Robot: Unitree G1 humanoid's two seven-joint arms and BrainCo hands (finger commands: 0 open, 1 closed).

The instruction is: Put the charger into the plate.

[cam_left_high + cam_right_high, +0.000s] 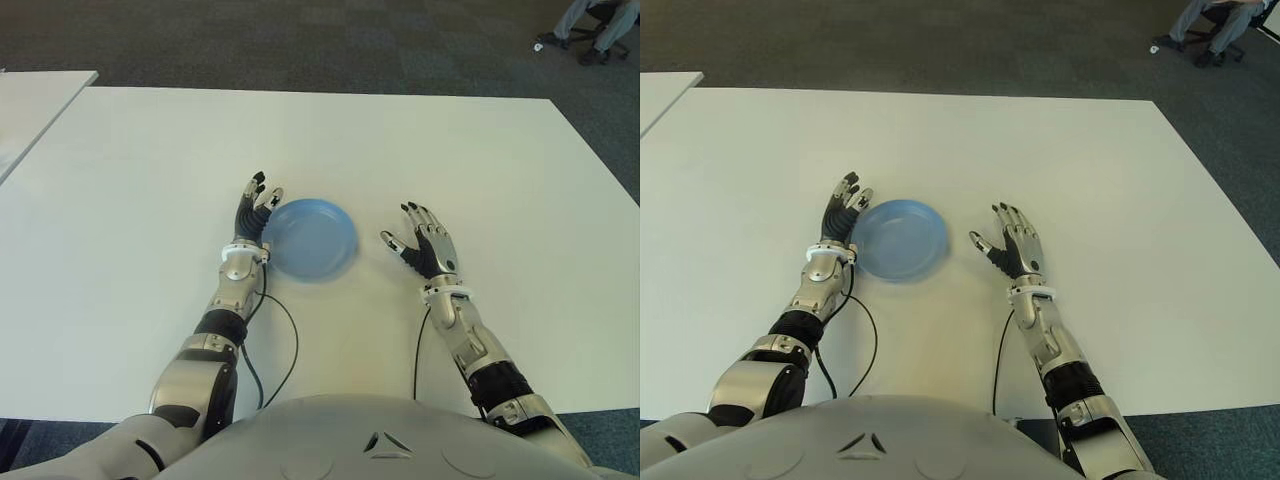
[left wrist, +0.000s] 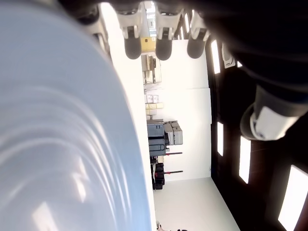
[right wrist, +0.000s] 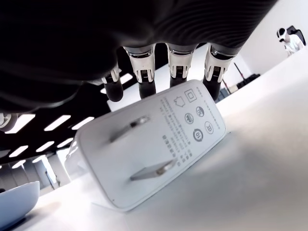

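While the charger (image 3: 149, 154) lies on the table (image 1: 130, 180) under the right hand's (image 1: 425, 245) spread fingers, right of the plate (image 1: 310, 240), ungrasped, a loose pinch could drop it; left hand (image 1: 255, 210) open beside the plate's left rim.

A wide white worktop (image 1: 480, 160) fills most of the scene, its far edge meeting dark grey carpet (image 1: 300, 45). Beyond its left far corner a second white table (image 1: 30, 100) stands just apart. Past the right far corner, a seated person's legs (image 1: 590, 25) and a chair base show on the carpet. From wrist level, rows of bright ceiling light panels (image 2: 245, 159) and grey office equipment (image 2: 161, 134) against a white wall appear
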